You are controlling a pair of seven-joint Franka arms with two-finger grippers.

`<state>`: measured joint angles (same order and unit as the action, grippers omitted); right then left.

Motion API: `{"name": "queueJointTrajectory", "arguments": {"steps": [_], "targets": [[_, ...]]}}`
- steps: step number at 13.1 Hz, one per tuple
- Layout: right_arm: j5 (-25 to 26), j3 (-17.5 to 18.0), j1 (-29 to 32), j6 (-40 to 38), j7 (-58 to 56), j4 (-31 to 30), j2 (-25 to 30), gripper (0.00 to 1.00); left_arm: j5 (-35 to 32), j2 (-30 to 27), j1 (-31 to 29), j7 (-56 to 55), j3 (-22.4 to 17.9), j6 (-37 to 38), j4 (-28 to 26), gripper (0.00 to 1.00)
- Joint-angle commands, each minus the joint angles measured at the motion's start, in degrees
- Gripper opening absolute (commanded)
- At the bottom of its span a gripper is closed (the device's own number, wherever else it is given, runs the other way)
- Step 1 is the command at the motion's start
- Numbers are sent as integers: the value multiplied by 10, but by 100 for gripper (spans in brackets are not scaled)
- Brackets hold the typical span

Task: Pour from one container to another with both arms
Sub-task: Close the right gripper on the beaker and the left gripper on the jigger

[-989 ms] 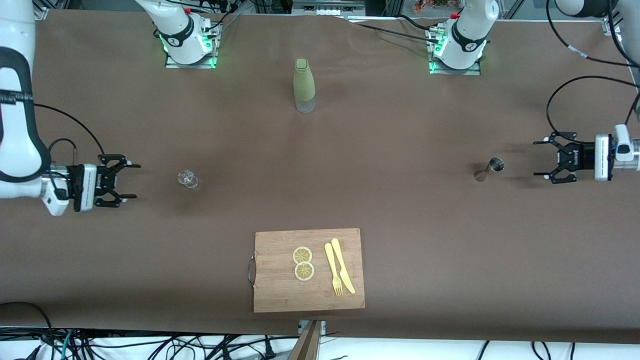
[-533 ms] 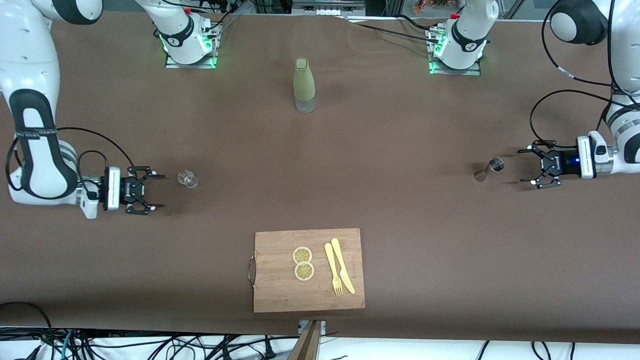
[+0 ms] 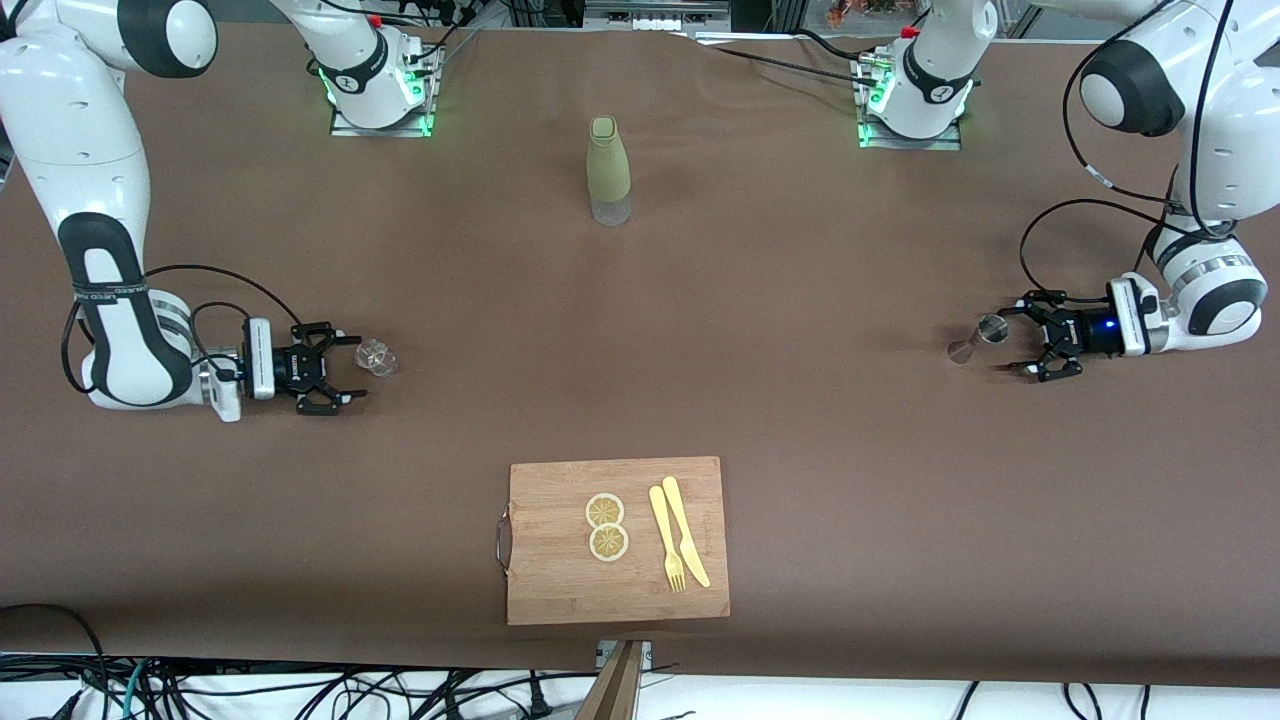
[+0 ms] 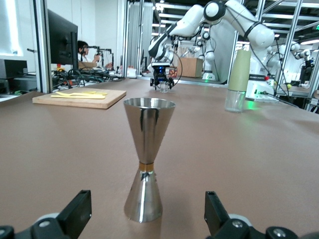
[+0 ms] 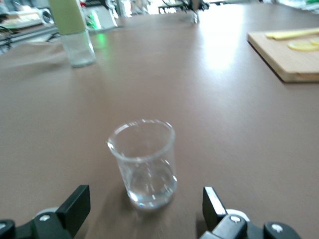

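Nearest, board (image 3: 617, 540) with lemon slices, fork, knife: untouched. Midway, approach step judged in hand. Right gripper (image 3: 345, 372) spread wide, low at worktop, just beside glass beaker (image 3: 377, 357), at right arm's end. Left gripper (image 3: 1020, 339) spread wide, jigger (image 3: 976, 338) framed between fingers, nothing grasped. Next: grippers to be clenched on both vessels, then lifted. Farthest, green bottle (image 3: 608, 171) upright.
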<state>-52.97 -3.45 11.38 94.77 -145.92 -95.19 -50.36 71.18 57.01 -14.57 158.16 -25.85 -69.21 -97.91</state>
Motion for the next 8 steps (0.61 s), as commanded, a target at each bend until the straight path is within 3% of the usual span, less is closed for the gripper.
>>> {"name": "queueJointTrajectory", "arguments": {"steps": [1,8], "targets": [[-15,9,3,-12,-31,4,-19,100,8,13,-2,116,9,12,0,100],[-37,34,2,-52,-54,4,-49,98,5,16,0,126,40,12,1,100]]}}
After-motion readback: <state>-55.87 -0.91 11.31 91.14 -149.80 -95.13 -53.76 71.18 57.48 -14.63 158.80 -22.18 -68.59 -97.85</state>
